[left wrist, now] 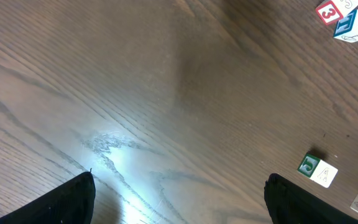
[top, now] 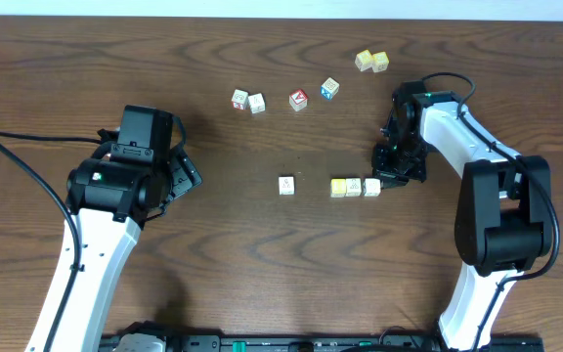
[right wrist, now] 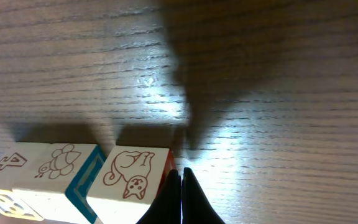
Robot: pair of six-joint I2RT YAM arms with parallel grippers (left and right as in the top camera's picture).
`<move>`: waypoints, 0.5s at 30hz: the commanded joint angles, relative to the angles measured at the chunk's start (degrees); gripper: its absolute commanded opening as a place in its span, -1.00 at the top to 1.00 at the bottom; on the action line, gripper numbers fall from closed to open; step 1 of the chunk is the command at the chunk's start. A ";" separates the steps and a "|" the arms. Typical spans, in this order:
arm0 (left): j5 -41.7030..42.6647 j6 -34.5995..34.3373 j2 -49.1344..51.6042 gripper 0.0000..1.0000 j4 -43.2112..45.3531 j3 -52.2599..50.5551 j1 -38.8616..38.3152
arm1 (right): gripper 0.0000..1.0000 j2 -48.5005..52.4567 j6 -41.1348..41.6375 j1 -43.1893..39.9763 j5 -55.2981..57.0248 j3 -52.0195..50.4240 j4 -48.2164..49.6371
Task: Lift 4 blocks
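Right pincer [right wrist: 180,194] closed empty, just beside the end whitish-topped wooden letter cube [right wrist: 132,177]; left pincer [left wrist: 182,199] open, idle. Nothing lifted yet.

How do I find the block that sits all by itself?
Look at the middle of the brown table, between the two arms. By the right gripper, three blocks sit in a row. The lone block stands apart on their left-arm side, white-topped, touching nothing.

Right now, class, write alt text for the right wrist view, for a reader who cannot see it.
The shut claw points at a dark wood table, its tips just right of a cat block. A turtle block is next on that block's left.
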 commanded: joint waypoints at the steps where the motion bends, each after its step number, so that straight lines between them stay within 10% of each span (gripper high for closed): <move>1: -0.72 -0.70 0.17 -0.74 -0.22 0.68 0.22 | 0.97 0.07 0.31 0.37 -1.57 -0.33 -0.11; 15: -0.72 -0.70 0.17 -0.74 -0.22 0.68 0.22 | 0.98 0.07 0.28 0.37 -3.26 -0.31 0.17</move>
